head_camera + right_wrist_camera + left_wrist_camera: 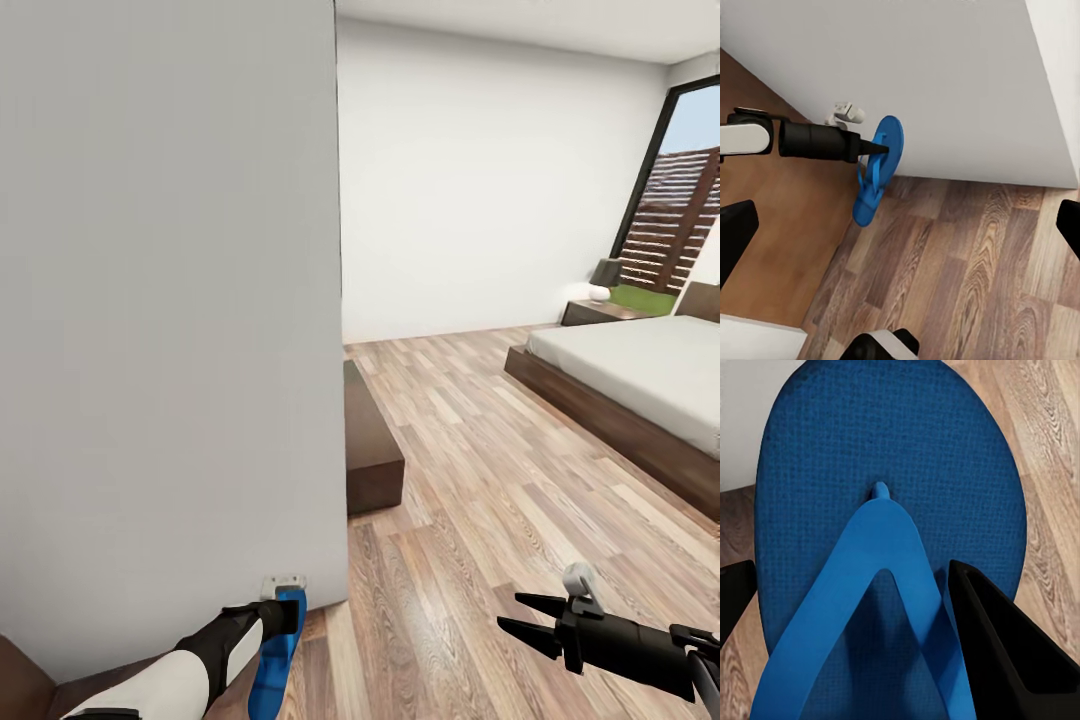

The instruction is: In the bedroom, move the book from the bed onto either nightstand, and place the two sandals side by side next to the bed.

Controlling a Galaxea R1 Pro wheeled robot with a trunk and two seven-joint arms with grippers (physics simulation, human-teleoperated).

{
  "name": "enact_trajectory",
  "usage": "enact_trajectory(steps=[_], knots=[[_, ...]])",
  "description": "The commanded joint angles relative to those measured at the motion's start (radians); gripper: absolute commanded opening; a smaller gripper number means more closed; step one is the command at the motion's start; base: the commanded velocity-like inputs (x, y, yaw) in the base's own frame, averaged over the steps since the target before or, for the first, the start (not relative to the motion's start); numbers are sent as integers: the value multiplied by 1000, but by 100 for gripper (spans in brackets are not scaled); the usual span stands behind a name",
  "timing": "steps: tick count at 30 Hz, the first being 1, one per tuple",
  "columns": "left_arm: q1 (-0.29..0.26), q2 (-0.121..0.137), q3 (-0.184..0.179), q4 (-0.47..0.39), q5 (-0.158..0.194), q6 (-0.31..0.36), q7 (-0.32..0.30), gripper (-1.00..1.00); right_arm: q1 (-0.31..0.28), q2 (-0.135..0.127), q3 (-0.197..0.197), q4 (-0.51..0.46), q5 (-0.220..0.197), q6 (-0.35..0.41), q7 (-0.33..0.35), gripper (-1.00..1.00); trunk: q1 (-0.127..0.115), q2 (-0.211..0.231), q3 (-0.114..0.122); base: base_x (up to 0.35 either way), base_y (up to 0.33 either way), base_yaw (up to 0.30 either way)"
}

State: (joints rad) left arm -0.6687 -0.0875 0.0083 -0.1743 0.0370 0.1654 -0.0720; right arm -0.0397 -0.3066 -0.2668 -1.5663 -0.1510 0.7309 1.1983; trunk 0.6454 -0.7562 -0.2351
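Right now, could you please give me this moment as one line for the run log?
left gripper: shut on sandal, lifted off floor beside wall | right gripper: open, empty | bed: ahead right | book: unseen

Our left arm (170, 680) wears a glossy white shell that gives way to a black wrist section, with a small pale-grey camera block mounted near its gripper (879, 148). Our right arm (640, 645) is matt black, ending in two tapered, pointed black fingers (530, 603) and topped by a rounded light-grey knob.

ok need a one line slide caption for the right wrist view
Left gripper holds a bright blue flip-flop sandal above the brown wood-plank floor, beside a plain white wall.
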Motion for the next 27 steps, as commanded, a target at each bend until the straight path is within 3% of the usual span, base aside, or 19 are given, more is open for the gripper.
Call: enact_trajectory(steps=[1,27], knots=[[0,0,1,-2,2,6,-3,-100,-1,0,0,0,-4,7,1,100,-4,6,2,0,0,-124],[0,0,0,-2,1,5,-4,-100,-1,0,0,0,-4,7,1,100,-103,188,112,0,0,-207]])
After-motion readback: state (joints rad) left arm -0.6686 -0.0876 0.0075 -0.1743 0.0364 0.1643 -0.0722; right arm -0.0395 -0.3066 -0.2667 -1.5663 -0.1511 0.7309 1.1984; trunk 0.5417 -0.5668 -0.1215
